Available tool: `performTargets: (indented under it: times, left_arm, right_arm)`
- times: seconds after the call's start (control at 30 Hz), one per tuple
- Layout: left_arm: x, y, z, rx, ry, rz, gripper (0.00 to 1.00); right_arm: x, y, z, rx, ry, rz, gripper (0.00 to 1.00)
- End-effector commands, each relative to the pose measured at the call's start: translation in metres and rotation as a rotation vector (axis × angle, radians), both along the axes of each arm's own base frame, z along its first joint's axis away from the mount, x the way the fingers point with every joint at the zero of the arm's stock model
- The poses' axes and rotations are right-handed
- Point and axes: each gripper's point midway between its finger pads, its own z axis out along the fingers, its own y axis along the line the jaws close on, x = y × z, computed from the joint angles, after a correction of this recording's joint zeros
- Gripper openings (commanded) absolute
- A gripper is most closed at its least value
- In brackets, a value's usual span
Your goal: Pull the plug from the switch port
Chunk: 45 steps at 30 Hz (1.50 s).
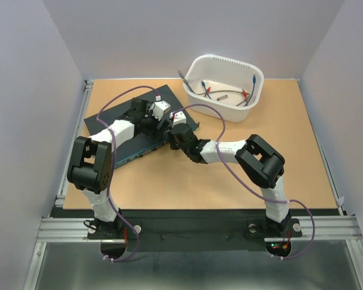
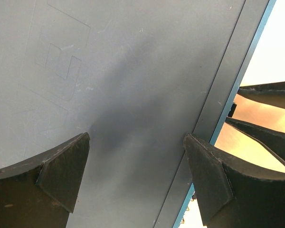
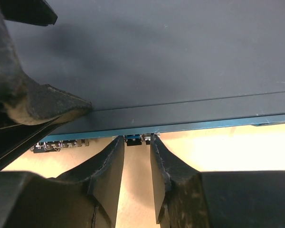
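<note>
Above the flat top of the switch (image 1: 109,118), toward the far left of the table (image 1: 230,181): left gripper (image 2: 135,142), fingers (image 2: 61,171) spread wide, holding nothing. Set at an angle on the wood, blue socket edge toward the near side. Against that edge: right gripper (image 3: 137,142), 2 fingers (image 3: 109,171) drawn narrow, tips flanking the small plug (image 3: 133,139) seated in its port; cannot tell whether actually pinching it. Further right, close beside the switch: white tub (image 1: 230,112) containing loose cables (image 1: 227,93).
</note>
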Motion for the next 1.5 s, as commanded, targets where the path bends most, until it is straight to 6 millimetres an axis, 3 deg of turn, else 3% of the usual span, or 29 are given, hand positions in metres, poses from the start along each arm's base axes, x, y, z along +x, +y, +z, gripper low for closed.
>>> performTargets:
  times: [0.0, 0.27, 0.47, 0.9, 0.97, 1.13, 1.3, 1.37, 1.47]
  left_arm:
    - [-0.005, 0.003, -0.015, 0.021, 0.036, -0.002, 0.93]
    - [-0.005, 0.002, -0.017, 0.02, 0.038, -0.005, 0.93]
    - [-0.006, 0.002, -0.015, 0.016, 0.037, -0.006, 0.93]
    - [-0.006, 0.001, -0.015, 0.014, 0.037, -0.006, 0.93]
    - [-0.006, 0.002, -0.015, 0.015, 0.038, -0.005, 0.93]
    - [-0.006, 0.002, -0.014, 0.015, 0.037, -0.005, 0.93]
    - [-0.006, 0.003, -0.015, 0.018, 0.037, -0.004, 0.93]
    - [-0.005, 0.003, -0.015, 0.017, 0.036, -0.004, 0.93]
    - [-0.005, 0.003, -0.015, 0.021, 0.034, -0.003, 0.93]
  right_arm:
    - [0.01, 0.014, 0.018, 0.026, -0.058, -0.003, 0.34]
    - [0.016, 0.016, 0.019, 0.019, -0.077, -0.02, 0.33]
    - [0.023, 0.013, 0.036, 0.023, -0.118, -0.046, 0.35]
    - [0.019, 0.015, 0.051, 0.061, -0.142, -0.023, 0.38]
    - [0.018, 0.017, 0.062, 0.098, -0.162, -0.015, 0.38]
    - [0.018, 0.018, 0.061, 0.114, -0.161, -0.019, 0.38]
    - [0.019, 0.017, 0.061, 0.13, -0.165, -0.025, 0.24]
    - [0.018, 0.015, 0.062, 0.132, -0.168, -0.026, 0.12]
    - [0.016, 0.012, 0.062, 0.129, -0.169, -0.032, 0.09]
